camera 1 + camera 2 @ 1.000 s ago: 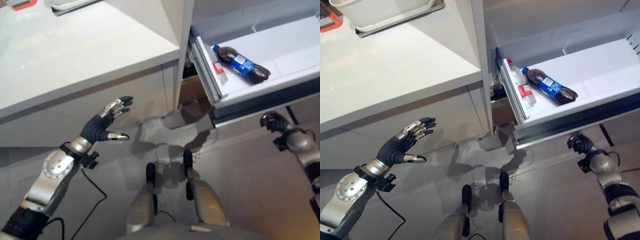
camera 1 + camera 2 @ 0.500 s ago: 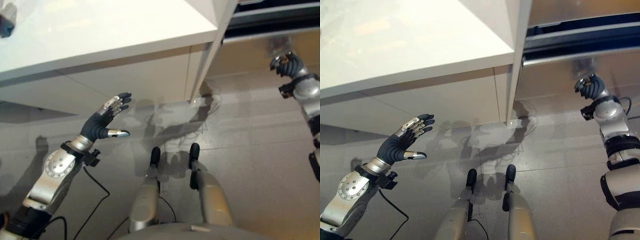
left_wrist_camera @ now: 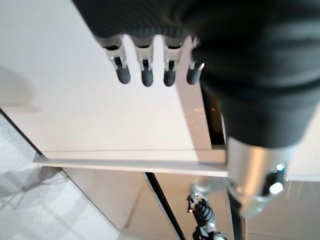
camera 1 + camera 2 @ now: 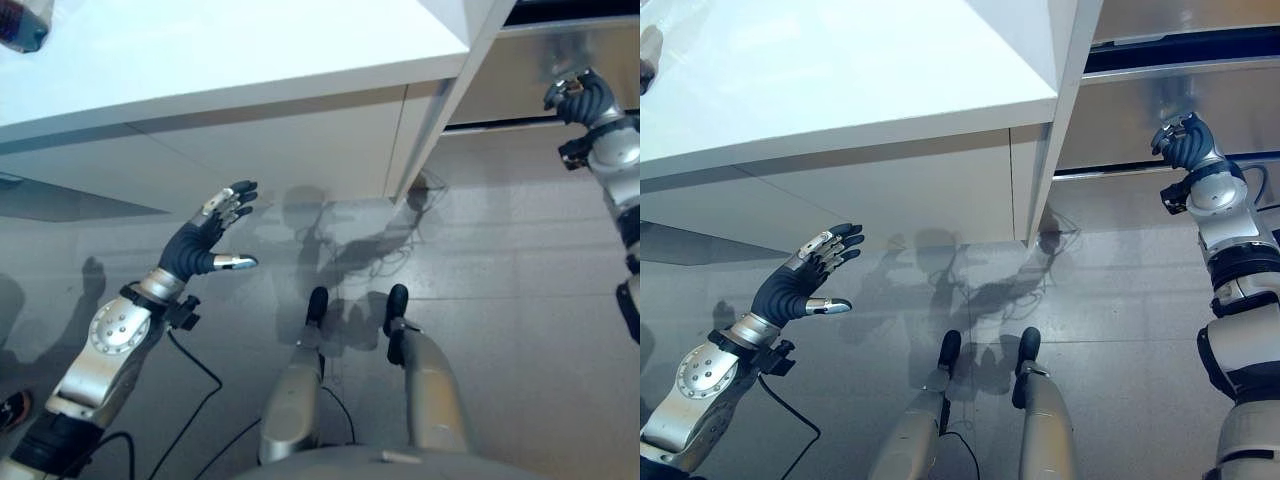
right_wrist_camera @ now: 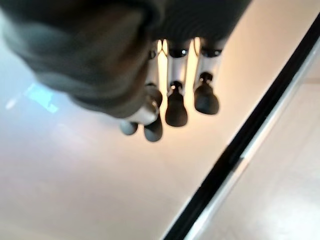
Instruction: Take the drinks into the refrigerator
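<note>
The refrigerator's steel drawer front (image 4: 1140, 110) stands closed beside the white counter (image 4: 840, 80). My right hand (image 4: 1183, 143) is raised just before that front with its fingers curled and nothing in them; in the right wrist view the fingertips (image 5: 176, 107) hang close to the steel. My left hand (image 4: 205, 245) hovers open over the floor, below the counter's edge, fingers (image 3: 145, 65) straight and empty. A dark bottle (image 4: 22, 22) shows at the counter's far left, mostly cut off.
The counter's white side panel (image 4: 300, 140) and its corner post (image 4: 440, 120) stand between the two hands. A dark gap (image 5: 240, 150) runs along the drawer front. Grey floor (image 4: 500, 300) spreads below.
The drawer that stood open with two bottles in it is now shut. My right hand has risen to its steel front. The camera has shifted; the left hand has barely moved.
</note>
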Robot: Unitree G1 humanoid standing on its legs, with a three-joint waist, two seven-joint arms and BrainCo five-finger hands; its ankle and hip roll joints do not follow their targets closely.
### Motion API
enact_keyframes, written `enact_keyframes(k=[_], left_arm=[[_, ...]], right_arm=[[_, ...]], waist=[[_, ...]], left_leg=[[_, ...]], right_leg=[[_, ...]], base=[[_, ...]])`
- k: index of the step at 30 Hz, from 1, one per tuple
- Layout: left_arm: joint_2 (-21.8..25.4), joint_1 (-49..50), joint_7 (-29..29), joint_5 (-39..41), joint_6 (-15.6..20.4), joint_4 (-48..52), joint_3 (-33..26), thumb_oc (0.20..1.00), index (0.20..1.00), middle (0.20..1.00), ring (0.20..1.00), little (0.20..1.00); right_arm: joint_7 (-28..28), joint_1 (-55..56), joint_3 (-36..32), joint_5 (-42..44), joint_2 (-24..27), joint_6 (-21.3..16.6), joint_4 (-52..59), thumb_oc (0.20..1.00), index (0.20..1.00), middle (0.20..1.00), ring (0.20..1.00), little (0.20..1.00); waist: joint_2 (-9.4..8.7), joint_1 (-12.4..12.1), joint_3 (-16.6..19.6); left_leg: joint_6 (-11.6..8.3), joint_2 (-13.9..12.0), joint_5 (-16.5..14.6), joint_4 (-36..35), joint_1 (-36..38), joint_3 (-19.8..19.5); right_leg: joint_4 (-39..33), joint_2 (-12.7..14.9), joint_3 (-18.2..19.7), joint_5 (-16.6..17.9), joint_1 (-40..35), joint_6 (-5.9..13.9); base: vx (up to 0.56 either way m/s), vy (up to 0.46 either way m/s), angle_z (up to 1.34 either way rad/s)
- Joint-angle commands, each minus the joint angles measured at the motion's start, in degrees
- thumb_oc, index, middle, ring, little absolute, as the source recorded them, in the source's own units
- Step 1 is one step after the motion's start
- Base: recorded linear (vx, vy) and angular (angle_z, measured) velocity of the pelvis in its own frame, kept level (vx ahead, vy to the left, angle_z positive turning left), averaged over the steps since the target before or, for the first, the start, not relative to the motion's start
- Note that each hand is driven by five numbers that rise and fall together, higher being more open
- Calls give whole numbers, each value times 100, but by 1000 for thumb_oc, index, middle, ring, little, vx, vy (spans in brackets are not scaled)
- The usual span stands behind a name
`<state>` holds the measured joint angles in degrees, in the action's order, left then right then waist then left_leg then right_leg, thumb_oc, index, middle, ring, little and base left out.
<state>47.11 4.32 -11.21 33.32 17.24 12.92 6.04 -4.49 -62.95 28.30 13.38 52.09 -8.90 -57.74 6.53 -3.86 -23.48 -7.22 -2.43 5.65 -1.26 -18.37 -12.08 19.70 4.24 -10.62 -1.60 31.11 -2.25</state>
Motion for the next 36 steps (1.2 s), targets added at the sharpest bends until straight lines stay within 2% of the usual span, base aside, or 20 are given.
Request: enact_keyframes(k=[1,3,6,11,15,22,27,31,32,33,34,36], left_arm=[[-96,95,136,12,394,368,-8,1000,1000,1000,1000,1000],[-112,97,131,11,400,357,-13,1000,1000,1000,1000,1000],[-196,126,179,-41,442,289,-73,1000,1000,1000,1000,1000],[-389,141,217,-114,538,140,-129,1000,1000,1000,1000,1000],[-543,182,246,-193,601,0,-170,1000,1000,1000,1000,1000],[-879,260,326,-481,695,-447,-128,1000,1000,1000,1000,1000],[-1112,456,312,-722,717,-840,-95,1000,1000,1000,1000,1000],[-1207,639,286,-823,732,-1003,-116,1000,1000,1000,1000,1000],[-1261,718,273,-824,735,-1101,-135,1000,1000,1000,1000,1000],[-1262,722,272,-824,736,-1101,-133,1000,1000,1000,1000,1000],[-1273,758,277,-859,750,-1144,-151,1000,1000,1000,1000,1000],[-1358,858,235,-890,743,-1275,-188,1000,1000,1000,1000,1000]], right_arm=[[-310,405,-385,435,-312,-608,853,200,200,200,200,200],[-329,692,-561,425,-348,-651,1028,200,200,200,200,200],[-393,1751,-1216,442,-627,-820,1809,200,200,200,200,200],[-274,3503,-1937,312,-1170,-1048,2792,200,200,200,200,200],[-141,4479,-2224,149,-1410,-1174,3262,200,200,200,200,200],[236,5880,-2623,363,-1838,-1423,3684,200,200,200,200,200],[644,6850,-2779,399,-1887,-1488,4245,200,200,200,200,200],[832,7286,-2844,409,-1889,-1485,4429,200,200,200,200,200],[911,7407,-2782,335,-1838,-1486,4488,266,266,266,266,266],[910,7415,-2783,334,-1837,-1483,4494,379,379,379,379,379],[901,7478,-2781,243,-1805,-1485,4513,1000,1000,1000,1000,1000],[962,7547,-2676,134,-1788,-1470,4377,1000,1000,1000,1000,1000]], waist=[[-375,68,244],[-370,75,253],[-379,155,270],[-401,283,338],[-445,406,399],[-526,651,667],[-579,832,933],[-602,862,1115],[-620,883,1237],[-618,875,1235],[-628,873,1289],[-665,862,1462]], left_leg=[[416,166,-35,-374,573,137],[417,165,-43,-374,589,135],[423,154,-68,-374,615,151],[432,148,-101,-374,668,157],[436,128,-134,-374,724,190],[463,104,-289,-353,995,355],[508,99,-429,-314,1299,494],[525,107,-510,-314,1510,620],[537,113,-551,-314,1616,693],[538,111,-553,-316,1627,701],[545,116,-579,-318,1687,735],[560,122,-635,-328,1832,826]], right_leg=[[-400,-121,205,-77,-613,559],[-401,-120,209,-83,-632,561],[-420,-117,203,-85,-670,568],[-502,-112,182,-95,-769,581],[-593,-117,187,-80,-880,588],[-811,-154,270,-4,-1212,630],[-1091,-164,407,47,-1608,676],[-1343,-197,488,118,-1891,710],[-1470,-192,545,167,-2017,728],[-1482,-195,552,173,-2029,729],[-1548,-205,588,193,-2101,737],[-1662,-207,655,221,-2266,758]], base=[[-1,11,-6],[1,4,-2],[0,0,0],[0,0,0],[0,0,0],[32,35,-6],[88,83,-15],[92,70,-26],[57,43,-27],[85,64,-22],[84,46,-15],[104,53,-25]])
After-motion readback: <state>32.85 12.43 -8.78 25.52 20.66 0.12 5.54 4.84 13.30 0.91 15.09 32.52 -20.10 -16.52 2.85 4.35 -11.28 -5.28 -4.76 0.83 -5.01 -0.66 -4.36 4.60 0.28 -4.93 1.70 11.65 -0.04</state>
